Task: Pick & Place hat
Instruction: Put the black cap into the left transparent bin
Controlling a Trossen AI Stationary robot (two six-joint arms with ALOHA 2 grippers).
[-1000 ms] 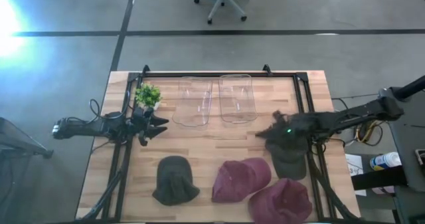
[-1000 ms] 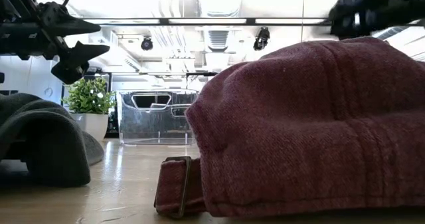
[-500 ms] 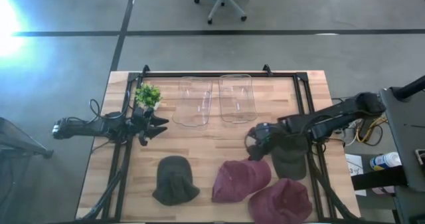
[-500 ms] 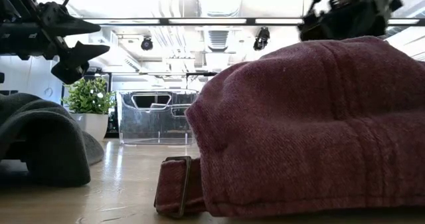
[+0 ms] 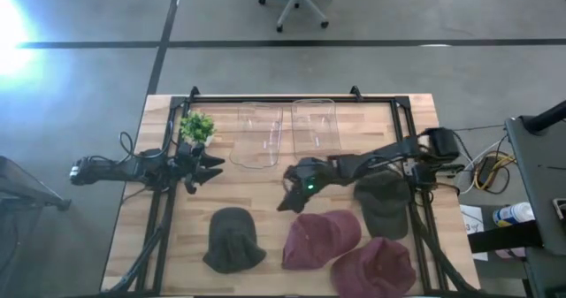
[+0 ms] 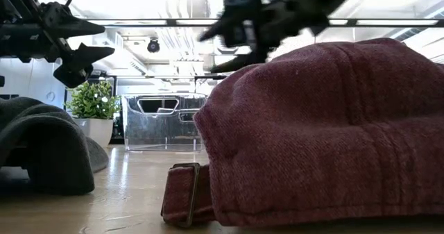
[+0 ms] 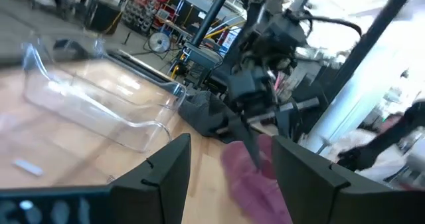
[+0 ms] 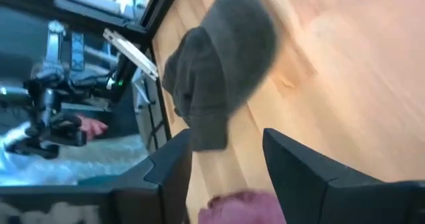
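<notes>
- High view: right gripper (image 5: 287,198) at frame centre, above the bare wooden table (image 5: 265,187), fingers spread, nothing held. Left gripper (image 5: 210,167) parked at left by the potted plant (image 5: 196,126), fingers apart, empty.
- High view, hats: dark green cap (image 5: 386,203) at right under the right arm; dark knit hat (image 5: 233,239) lower left of centre; two maroon caps (image 5: 322,237) lower right, overlapping. Two clear plastic bins (image 5: 292,132) at top centre, both look empty.
- Progress, as a judgement: no hat in a bin yet; no pick made, all four left to place.
- Low view: maroon cap (image 6: 326,130) fills right foreground, coarse woven wool, strap with metal buckle (image 6: 179,192) at back. Dark hat (image 6: 45,147) at left edge, soft, slumped. Right gripper (image 6: 225,50) above, top centre.
- Left wrist view: own fingers (image 7: 166,177) apart at bottom; rigid glossy bin (image 7: 99,101) at left.
- Right wrist view: own fingers (image 8: 302,177) wide apart; dark hat (image 8: 222,71) ahead, floppy felted fabric; maroon edge (image 8: 242,207) at bottom.
</notes>
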